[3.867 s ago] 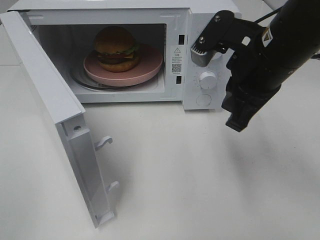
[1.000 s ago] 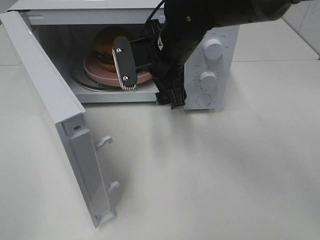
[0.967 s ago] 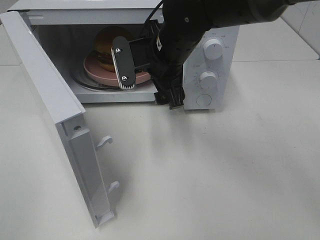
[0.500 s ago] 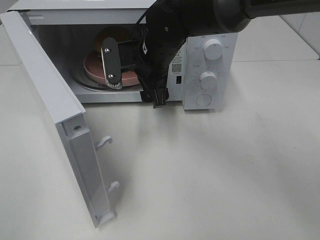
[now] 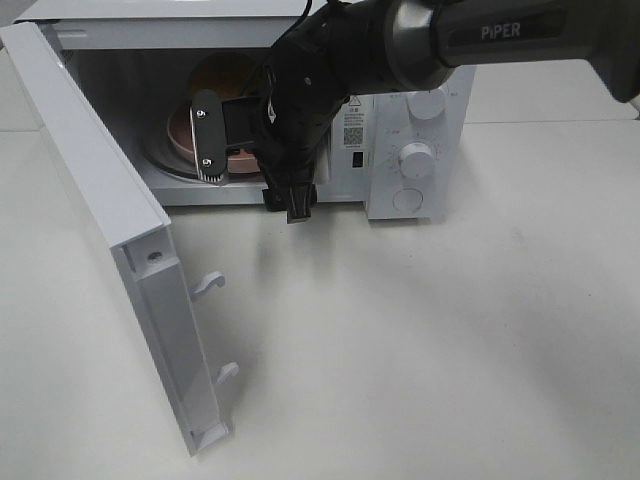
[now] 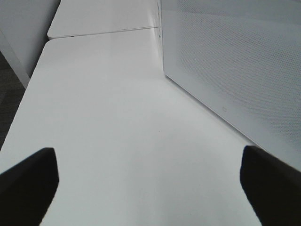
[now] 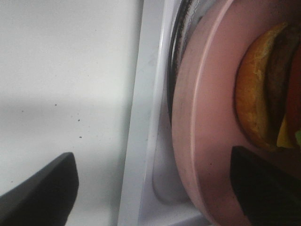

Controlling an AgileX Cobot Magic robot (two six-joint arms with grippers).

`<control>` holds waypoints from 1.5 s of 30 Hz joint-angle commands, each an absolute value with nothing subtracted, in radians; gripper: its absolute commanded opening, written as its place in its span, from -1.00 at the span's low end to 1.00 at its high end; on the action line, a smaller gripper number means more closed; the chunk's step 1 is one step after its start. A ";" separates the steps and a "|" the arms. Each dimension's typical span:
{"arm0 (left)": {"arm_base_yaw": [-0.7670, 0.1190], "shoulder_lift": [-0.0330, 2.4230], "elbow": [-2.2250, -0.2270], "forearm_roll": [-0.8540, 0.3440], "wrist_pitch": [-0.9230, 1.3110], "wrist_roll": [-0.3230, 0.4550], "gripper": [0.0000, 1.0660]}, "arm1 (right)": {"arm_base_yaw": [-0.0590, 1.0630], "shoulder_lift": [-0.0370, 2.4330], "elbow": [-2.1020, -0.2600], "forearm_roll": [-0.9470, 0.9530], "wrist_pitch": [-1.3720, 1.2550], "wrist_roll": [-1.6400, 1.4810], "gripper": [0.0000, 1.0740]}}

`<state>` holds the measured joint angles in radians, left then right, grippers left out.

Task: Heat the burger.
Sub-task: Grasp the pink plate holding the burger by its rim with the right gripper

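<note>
Microwave cavity [image 5: 130,100] — burger [image 5: 226,72] on pink plate [image 5: 178,132], just beyond right gripper [image 7: 150,188]

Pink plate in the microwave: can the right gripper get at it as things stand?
Probably yes. The door stands wide open, the right gripper is open at the mouth of the microwave, and its wrist view shows the pink plate rim close ahead, nothing between. The burger sits back from that rim.
</note>
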<state>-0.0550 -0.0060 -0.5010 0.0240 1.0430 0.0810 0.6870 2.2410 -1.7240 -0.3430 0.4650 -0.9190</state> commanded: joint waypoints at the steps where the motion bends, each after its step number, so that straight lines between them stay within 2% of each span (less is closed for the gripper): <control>1: -0.053 -0.023 -0.498 0.027 1.041 0.078 0.83 | 0.678 2.251 -1.745 -0.341 0.456 -0.911 0.58; 11: -0.053 -0.023 -0.498 0.046 1.041 0.078 0.83 | 0.677 2.306 -1.781 -0.341 0.443 -0.915 0.57; 18: -0.053 -0.023 -0.498 0.125 1.031 0.078 0.83 | 0.665 2.346 -1.818 -0.338 0.440 -0.915 0.54; 25: -0.053 -0.023 -0.498 0.128 1.031 0.078 0.83 | 0.653 2.362 -1.818 -0.339 0.436 -0.915 0.53; 30: -0.053 -0.023 -0.498 0.128 1.031 0.078 0.83 | 0.653 2.362 -1.818 -0.339 0.436 -0.904 0.43; 31: -0.053 -0.023 -0.498 0.128 1.031 0.078 0.83 | 0.653 2.362 -1.818 -0.338 0.442 -0.885 0.31; 33: -0.053 -0.023 -0.498 0.128 1.031 0.078 0.83 | 0.653 2.362 -1.818 -0.338 0.446 -0.885 0.25; 34: -0.053 -0.023 -0.498 0.128 1.031 0.078 0.83 | 0.655 2.362 -1.818 -0.338 0.454 -0.885 0.10; 35: -0.053 -0.023 -0.498 0.128 1.031 0.078 0.83 | 0.655 2.362 -1.818 -0.338 0.454 -0.885 0.10; 36: -0.053 -0.023 -0.498 0.128 1.031 0.078 0.83 | 0.656 2.362 -1.818 -0.338 0.462 -0.889 -0.11; 37: -0.053 -0.023 -0.498 0.128 1.031 0.078 0.83 | 0.656 2.362 -1.818 -0.338 0.466 -0.890 -0.23; 38: -0.053 -0.023 -0.498 0.128 1.031 0.078 0.83 | 0.656 2.362 -1.818 -0.338 0.466 -0.890 -0.23; 39: -0.053 -0.023 -0.498 0.128 1.031 0.078 0.83 | 0.656 2.362 -1.818 -0.338 0.478 -0.900 -0.47; 40: -0.053 -0.023 -0.498 0.128 1.031 0.078 0.83 | 0.657 2.361 -1.818 -0.332 0.488 -0.900 -0.59; 41: -0.053 -0.023 -0.498 0.128 1.031 0.078 0.83 | 0.657 2.361 -1.818 -0.332 0.488 -0.900 -0.59; 42: -0.053 -0.023 -0.498 0.128 1.031 0.078 0.83 | 0.660 2.358 -1.818 -0.320 0.491 -0.900 -0.80; 43: -0.053 -0.023 -0.498 0.128 1.031 0.078 0.83 | 0.660 2.358 -1.818 -0.320 0.491 -0.900 -0.80; 44: -0.053 -0.023 -0.498 0.128 1.031 0.078 0.83 | 0.662 2.351 -1.818 -0.303 0.499 -0.902 -0.97; 45: -0.053 -0.023 -0.498 0.128 1.031 0.078 0.83 | 0.669 2.347 -1.818 -0.301 0.501 -0.905 -1.00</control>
<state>-0.0550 -0.0060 -0.5010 0.1310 1.0430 0.0810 0.6610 2.3590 -1.8220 -0.3290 0.4610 -0.9150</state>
